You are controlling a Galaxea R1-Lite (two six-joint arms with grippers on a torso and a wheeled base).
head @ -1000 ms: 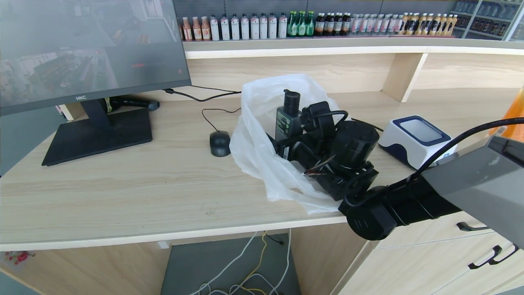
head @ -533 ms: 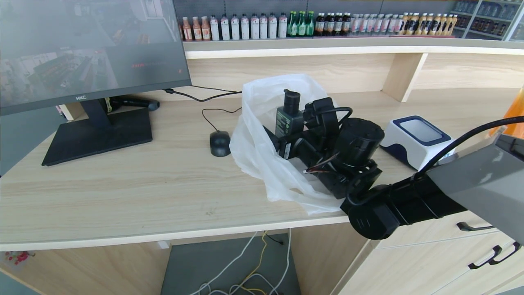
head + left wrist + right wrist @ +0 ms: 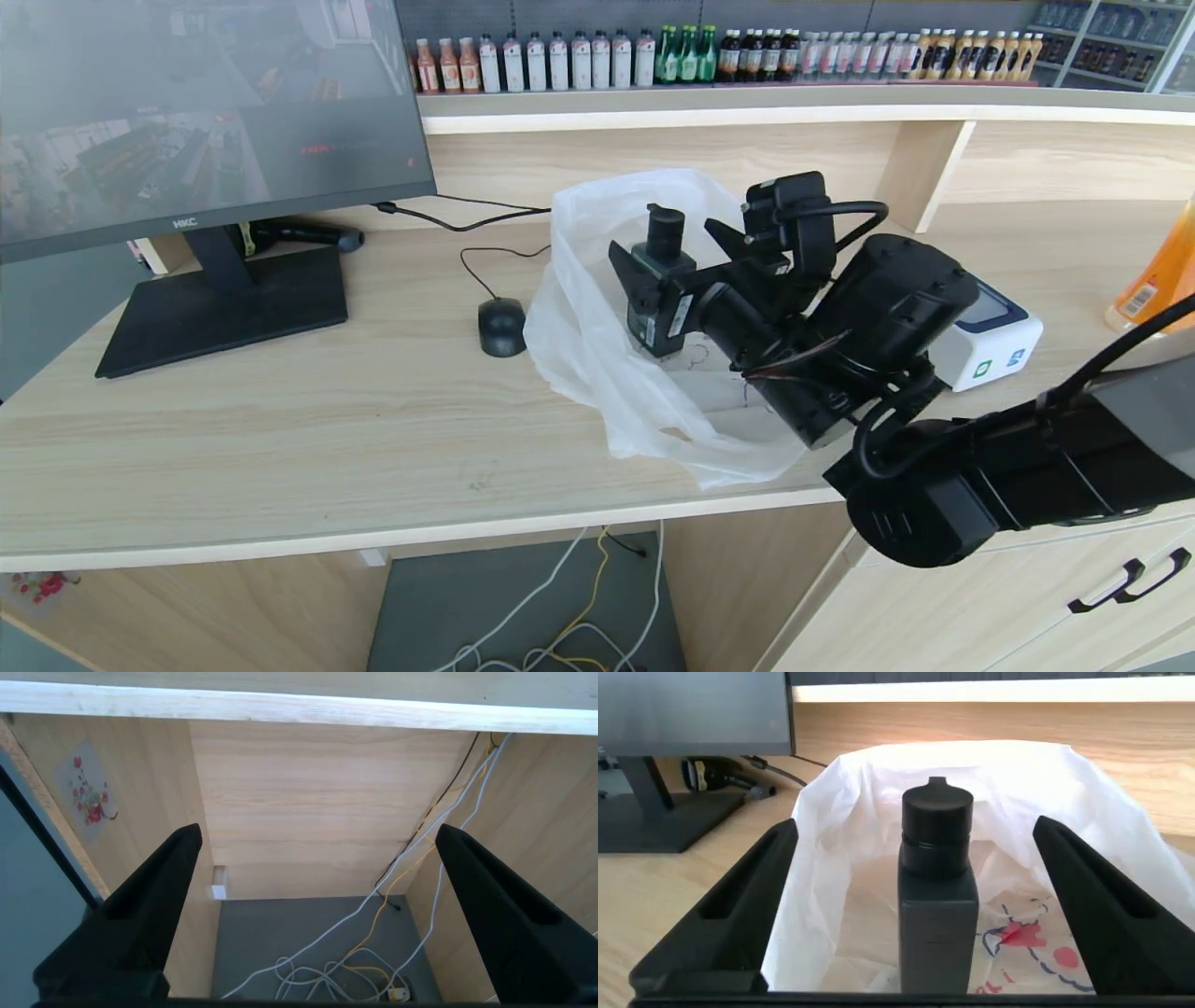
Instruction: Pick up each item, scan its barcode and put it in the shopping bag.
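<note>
**Right gripper** point(image 3: 667, 247): centre of the head view, at the mouth of the bag. Fingers spread wide, nothing held, one on each side of the bottle and clear of it.

**Bottle** point(image 3: 938, 915): dark squarish body with a round black cap. Upright inside the shopping bag at frame centre, base visible on the plastic.
- Handling, by judgement: rigid, smooth-sided, probably a little slippery, not fragile. Moderate weight if full.
- Best hold, by judgement: across the flat body below the shoulder, not at the narrower cap.
- Risk: tall and narrow on soft film, so likely to tip if nudged.

**Shopping bag** point(image 3: 579, 308): thin white film, slumped open on the counter point(image 3: 280, 420), centre of frame. Limp, no support for its contents, and apt to snag on a finger.

**Scanner** point(image 3: 990, 345): white box, right of centre, partly behind the arm.

**Orange bottle** point(image 3: 1158, 271): right edge of frame, on the counter. Possibly another item, though impossible to say.

**Mouse** point(image 3: 501, 327): left of the bag.

**Monitor** point(image 3: 187, 112): upper left.

**Left gripper** point(image 3: 318, 905): below the counter's edge, fingers wide apart, empty.
</note>
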